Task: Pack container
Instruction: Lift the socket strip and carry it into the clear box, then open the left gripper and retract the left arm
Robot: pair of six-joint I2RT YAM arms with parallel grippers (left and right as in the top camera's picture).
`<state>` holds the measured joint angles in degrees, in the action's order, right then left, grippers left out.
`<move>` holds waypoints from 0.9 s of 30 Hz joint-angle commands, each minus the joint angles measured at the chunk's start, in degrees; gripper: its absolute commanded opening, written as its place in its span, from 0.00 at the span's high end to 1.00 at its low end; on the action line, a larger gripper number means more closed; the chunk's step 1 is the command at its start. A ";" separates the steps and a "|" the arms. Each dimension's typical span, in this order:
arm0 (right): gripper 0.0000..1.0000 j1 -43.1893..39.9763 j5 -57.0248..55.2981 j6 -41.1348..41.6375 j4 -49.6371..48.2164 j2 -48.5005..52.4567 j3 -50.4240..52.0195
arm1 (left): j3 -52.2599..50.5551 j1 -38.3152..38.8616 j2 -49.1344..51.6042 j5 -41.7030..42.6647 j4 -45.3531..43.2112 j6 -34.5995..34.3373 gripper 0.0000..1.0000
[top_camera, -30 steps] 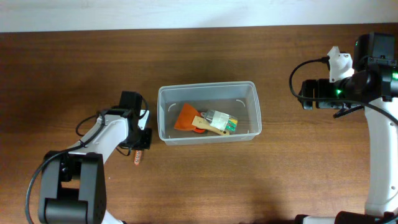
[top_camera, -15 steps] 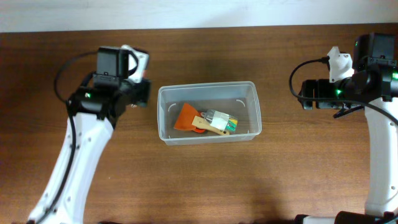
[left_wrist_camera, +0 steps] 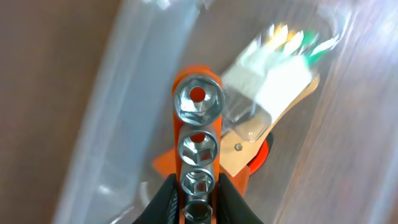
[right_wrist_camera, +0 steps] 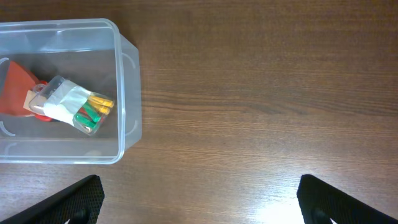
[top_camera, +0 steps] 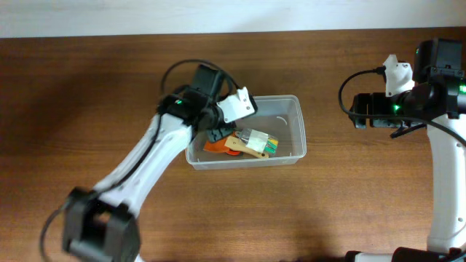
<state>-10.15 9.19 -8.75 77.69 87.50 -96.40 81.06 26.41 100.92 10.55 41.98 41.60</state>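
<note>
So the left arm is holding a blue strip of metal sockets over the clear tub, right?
Not blue: the strip of sockets is orange, as the left wrist view shows. The left arm's jaws do hold it over the clear tub.

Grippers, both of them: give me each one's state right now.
Left gripper: shut on the orange rail of chrome hex sockets, over the clear plastic container.
Right gripper: open, holding nothing.
</note>
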 commanded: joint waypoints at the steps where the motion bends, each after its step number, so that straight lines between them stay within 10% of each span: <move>1: 0.01 -0.37 0.74 0.72 -0.09 -0.02 0.35 | -0.61 0.04 6.19 -0.46 -0.39 2.86 0.98; 8: 0.01 -0.37 0.74 0.72 0.07 -0.02 0.35 | -0.61 0.07 10.51 -3.30 -0.20 2.84 0.97; 12: 0.01 -0.37 0.76 0.74 0.07 -0.02 0.35 | -0.57 0.07 10.49 -3.54 0.09 1.53 0.36; 17: 0.01 -0.37 0.74 0.72 0.07 -0.02 0.35 | 1.46 0.04 9.51 -6.38 1.18 -3.54 0.25; 19: 0.01 -0.37 0.74 0.72 -0.55 -0.02 0.35 | 3.30 0.04 8.26 -7.28 2.29 -3.76 0.01; 27: 0.01 -0.37 3.06 0.68 -21.55 0.15 0.35 | 12.37 -2.38 2.91 -10.80 3.02 -15.78 0.01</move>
<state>-10.15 10.31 -8.71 62.00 87.50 -96.12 89.03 25.98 108.44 1.48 44.97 32.80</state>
